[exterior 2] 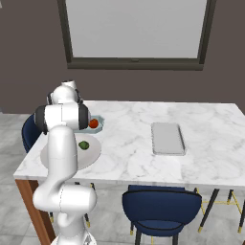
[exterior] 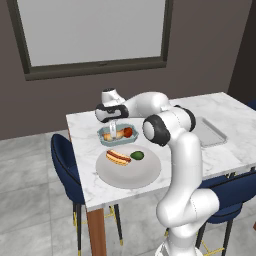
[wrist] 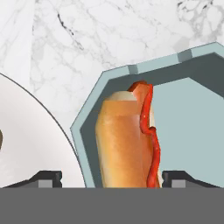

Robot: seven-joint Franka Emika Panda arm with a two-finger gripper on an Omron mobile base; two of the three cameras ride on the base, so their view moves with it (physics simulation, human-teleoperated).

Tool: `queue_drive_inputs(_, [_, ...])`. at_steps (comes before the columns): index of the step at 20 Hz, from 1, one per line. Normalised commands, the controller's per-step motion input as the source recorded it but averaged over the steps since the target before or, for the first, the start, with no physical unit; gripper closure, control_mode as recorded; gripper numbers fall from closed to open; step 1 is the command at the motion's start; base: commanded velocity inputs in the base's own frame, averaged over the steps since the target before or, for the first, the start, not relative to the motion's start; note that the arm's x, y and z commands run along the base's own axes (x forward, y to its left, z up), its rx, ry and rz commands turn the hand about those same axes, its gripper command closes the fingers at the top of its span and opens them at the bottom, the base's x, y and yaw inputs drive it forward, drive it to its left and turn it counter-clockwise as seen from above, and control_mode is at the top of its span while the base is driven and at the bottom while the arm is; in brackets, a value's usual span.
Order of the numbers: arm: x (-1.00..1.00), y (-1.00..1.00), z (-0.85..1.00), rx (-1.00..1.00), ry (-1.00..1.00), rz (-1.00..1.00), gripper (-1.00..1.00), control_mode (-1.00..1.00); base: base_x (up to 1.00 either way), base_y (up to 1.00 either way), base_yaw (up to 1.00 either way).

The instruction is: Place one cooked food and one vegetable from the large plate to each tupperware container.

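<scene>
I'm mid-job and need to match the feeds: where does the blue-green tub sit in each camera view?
Left base view: blue-green tub at centre left, just beyond the big round plate, under the hand.
Right base view: at left, mostly hidden behind the arm; its right end shows by the red tomato.
Hand view: its cut-corner wall fills the middle and right, with a hot dog inside.
Shared landmark: the plate, right beside the tub.
</scene>
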Motion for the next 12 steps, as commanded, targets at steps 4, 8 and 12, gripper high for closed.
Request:
queue_drive_inputs(4, [0.0,0.0,0.0,0.0,0.0,0.0,-1.0,-1.0,0.0,0.0,0.0])
queue_drive_inputs(8, [0.0,0.0,0.08,-0.01,0.0,0.0,-1.0,-1.0,0.0,0.0,0.0])
queue_drive_inputs(12, [-0.34,0.0,0.39,0.0,-0.01,-0.04,-1.0,-1.0,0.0,0.0,0.0])
